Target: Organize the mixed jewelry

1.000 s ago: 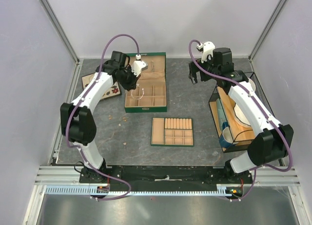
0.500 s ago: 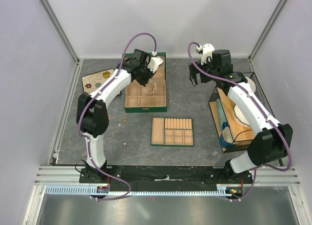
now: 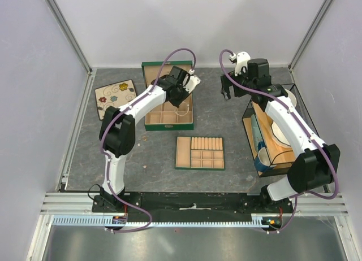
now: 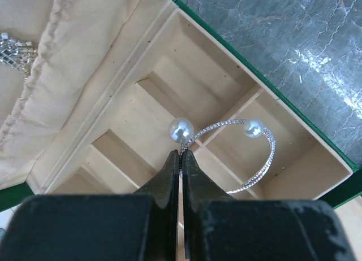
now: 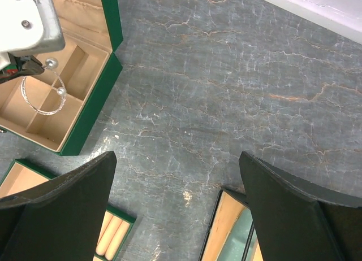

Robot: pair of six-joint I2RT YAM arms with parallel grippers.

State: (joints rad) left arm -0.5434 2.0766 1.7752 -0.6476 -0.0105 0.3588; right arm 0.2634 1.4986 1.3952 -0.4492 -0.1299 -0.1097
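A thin silvery bangle [image 4: 270, 153] with two pearl ends hangs from my left gripper [image 4: 181, 153], which is shut on the hoop just below one pearl. It hangs over a divider between the right-hand compartments of the open green jewelry box [image 4: 226, 74]. I cannot tell whether it touches the box. From above, my left gripper [image 3: 182, 100] is over the box's [image 3: 168, 125] right side, and the bangle [image 3: 182, 110] shows faintly. The bangle also shows in the right wrist view [image 5: 60, 92]. My right gripper [image 5: 178, 182] is open and empty above bare table right of the box [image 5: 93, 114]. No gold pieces can be made out.
A tan divided tray with ring rolls [image 3: 182, 153] lies in front of the box. A floral mat [image 3: 115, 94] lies at the back left. A black wire-frame organizer [image 3: 271, 139] holding crockery stands at the right. A sparkly silver piece [image 4: 11, 49] rests in the box's lid pocket.
My left arm has swung right, from the box's left side to over its right-hand compartments, carrying the bangle. The right arm has barely moved.
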